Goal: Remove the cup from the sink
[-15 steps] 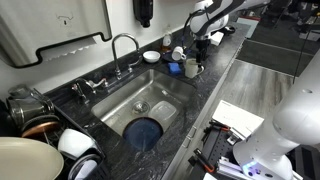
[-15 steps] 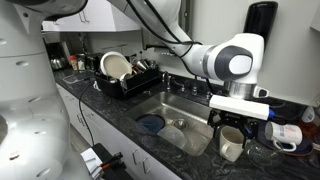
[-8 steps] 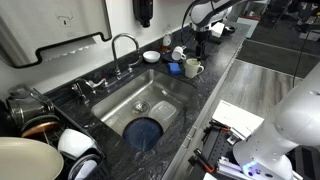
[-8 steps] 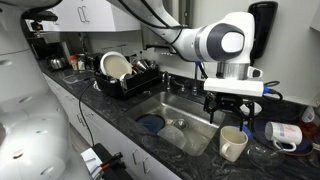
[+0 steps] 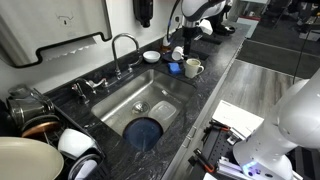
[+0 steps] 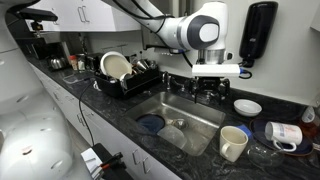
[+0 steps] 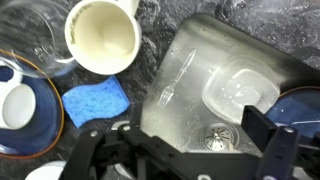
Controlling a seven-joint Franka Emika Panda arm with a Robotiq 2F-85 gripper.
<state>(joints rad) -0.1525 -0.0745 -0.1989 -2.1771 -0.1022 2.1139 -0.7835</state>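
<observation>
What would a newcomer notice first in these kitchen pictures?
The small cream-white ceramic cup stands upright on the dark speckled stone countertop, beside the rectangular stainless steel sink, not in it. The robot's gripper hangs open and empty over the sink's edge near the cup, and a round dark blue plate lies in the basin.

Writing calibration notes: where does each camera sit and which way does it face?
An exterior view: high over the drying dishes, facing along the counter to the cup; arm at top.
An exterior view: low beyond the cup, facing back toward the dish rack; arm, gripper above sink.
Wrist view: straight down; gripper fingers at bottom.
All share cup and sink.
</observation>
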